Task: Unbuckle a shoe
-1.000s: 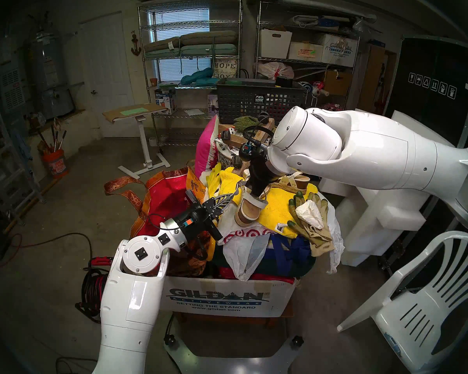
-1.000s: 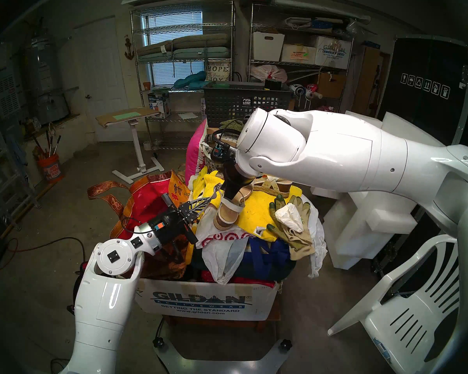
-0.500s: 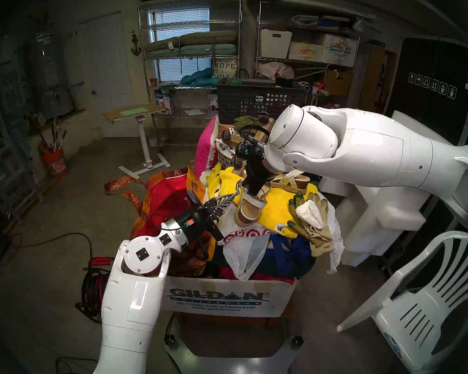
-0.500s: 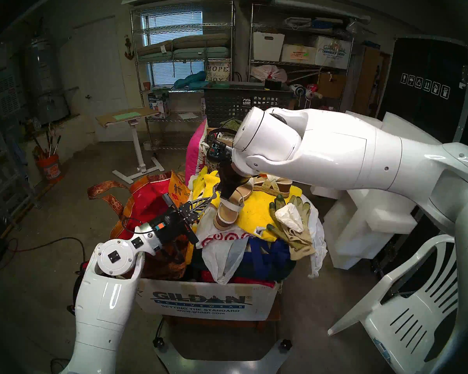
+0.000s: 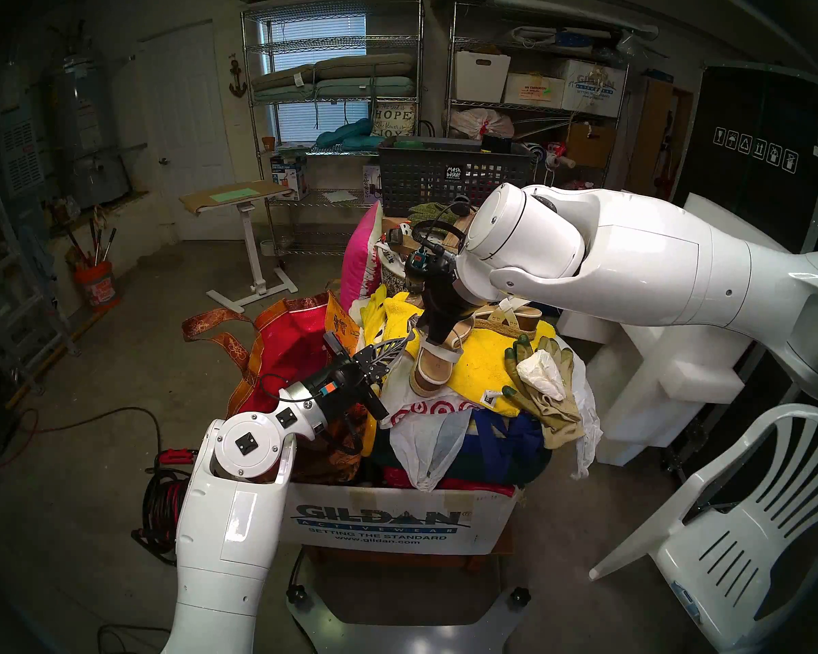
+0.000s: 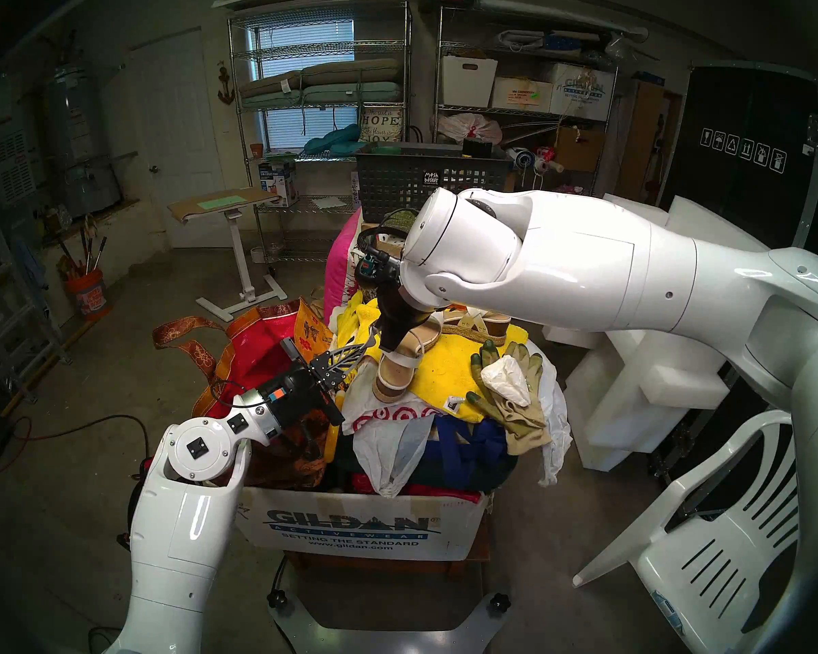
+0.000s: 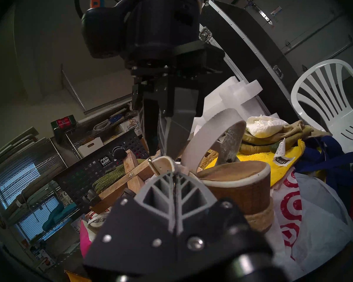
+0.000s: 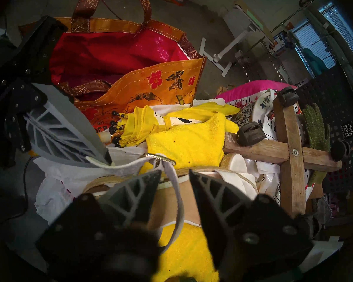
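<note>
While the platform sandal [image 5: 433, 367] is lying on a fuzzy yellow towel [image 5: 485, 363] atop the heaped Gildan box [image 5: 397, 525], the left gripper [image 7: 172, 174] is pinching its thin white ankle strap [image 8: 118, 166] by the gold buckle [image 8: 161, 157]. Only the wrist view is showing the right gripper [image 8: 174, 175] spread, straddling a gray loose strap end [image 8: 176, 191] above the tan footbed.

A home garage: water heater [image 5: 83, 120], wire storage shelves [image 5: 331, 96], bare concrete floor [image 5: 128, 346].
</note>
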Motion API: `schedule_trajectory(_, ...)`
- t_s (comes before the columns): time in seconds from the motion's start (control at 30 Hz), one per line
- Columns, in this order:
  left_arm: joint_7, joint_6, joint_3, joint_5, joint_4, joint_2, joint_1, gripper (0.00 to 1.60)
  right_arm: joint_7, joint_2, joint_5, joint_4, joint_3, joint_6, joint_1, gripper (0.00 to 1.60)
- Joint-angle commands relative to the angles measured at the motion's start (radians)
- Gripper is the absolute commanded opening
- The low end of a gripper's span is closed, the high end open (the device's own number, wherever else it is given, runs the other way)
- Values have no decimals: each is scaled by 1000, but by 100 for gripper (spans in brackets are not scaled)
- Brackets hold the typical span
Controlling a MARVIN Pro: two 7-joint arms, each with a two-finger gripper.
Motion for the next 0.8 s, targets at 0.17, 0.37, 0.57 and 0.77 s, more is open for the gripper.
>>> schedule_trajectory(0.17,16,5,-3,23,-13,-6,-10,0,-4,1,-4,-10,18,4,14,0)
schedule_trajectory(0.37,115,46,5,156,13,-54,-32,0,-21,24,12,-48,30,28,8,0)
schedule_trajectory(0.57,133,62,9,181,18,-61,-52,0,-43,43,27,-79,42,41,-2,0)
schedule_trajectory(0.77,137,87,23,178,-23,-65,-48,0,-54,52,37,-93,47,44,-5,0)
